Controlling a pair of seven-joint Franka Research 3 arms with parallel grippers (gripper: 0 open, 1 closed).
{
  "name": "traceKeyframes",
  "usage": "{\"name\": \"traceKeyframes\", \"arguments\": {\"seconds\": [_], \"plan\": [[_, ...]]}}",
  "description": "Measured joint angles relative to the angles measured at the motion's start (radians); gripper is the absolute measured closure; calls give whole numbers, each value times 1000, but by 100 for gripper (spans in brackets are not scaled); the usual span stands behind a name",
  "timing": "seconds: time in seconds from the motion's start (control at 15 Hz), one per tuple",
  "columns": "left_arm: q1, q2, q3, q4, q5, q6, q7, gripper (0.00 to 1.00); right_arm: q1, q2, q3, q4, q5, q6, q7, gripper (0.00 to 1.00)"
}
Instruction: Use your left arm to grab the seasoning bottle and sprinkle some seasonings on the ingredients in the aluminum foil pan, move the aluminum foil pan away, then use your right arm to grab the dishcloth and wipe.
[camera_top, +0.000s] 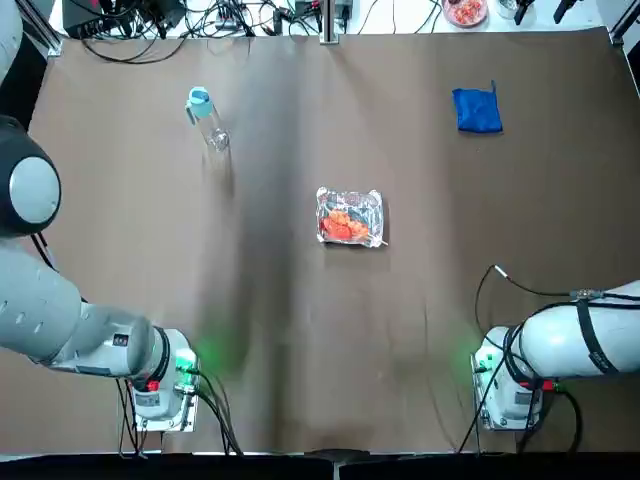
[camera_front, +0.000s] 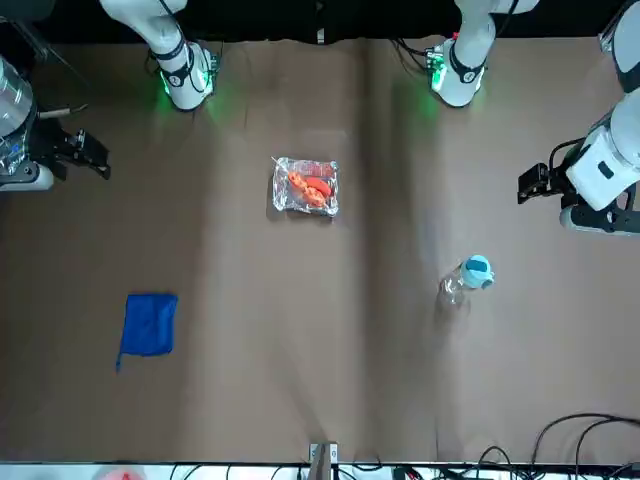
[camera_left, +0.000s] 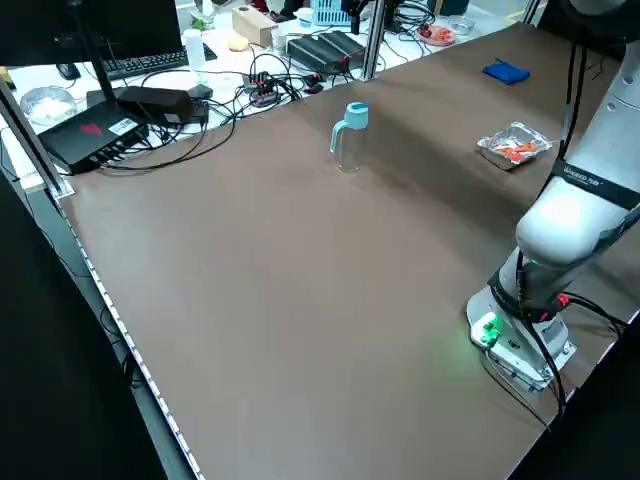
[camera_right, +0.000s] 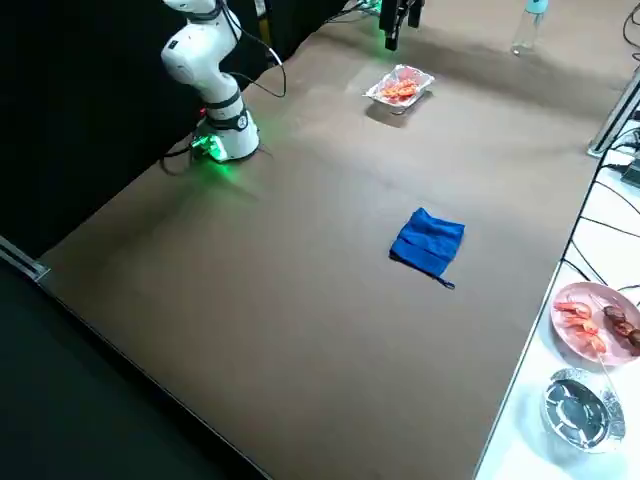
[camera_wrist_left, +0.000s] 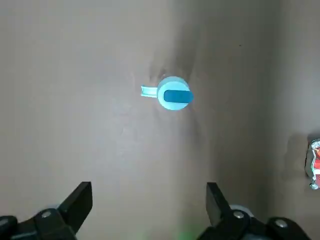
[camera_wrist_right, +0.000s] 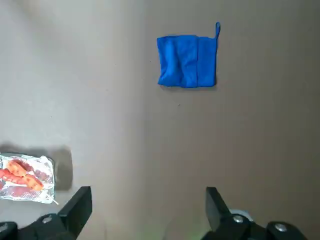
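The seasoning bottle (camera_top: 206, 117) is seen upright at the far left of the table, the aluminum foil pan (camera_top: 350, 216) of ingredients (camera_top: 345, 222) at the centre, and the dishcloth (camera_top: 477, 110) at the far right. The left gripper (camera_wrist_left: 149, 210) is held above the bottle and the right gripper (camera_wrist_right: 148, 212) high over the table's right side, both with fingers spread wide and nothing gripped.

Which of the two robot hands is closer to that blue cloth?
The right gripper: it hangs open on the dishcloth's side. The left gripper is across the table, above the seasoning bottle.
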Motion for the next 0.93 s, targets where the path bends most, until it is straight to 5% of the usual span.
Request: {"name": "traceKeyframes", "arguments": {"seconds": [0.93], "plan": [[-11,0,-12,0,91,0,0,0,3,0,1,-1,-5,-17,-1,0]]}}
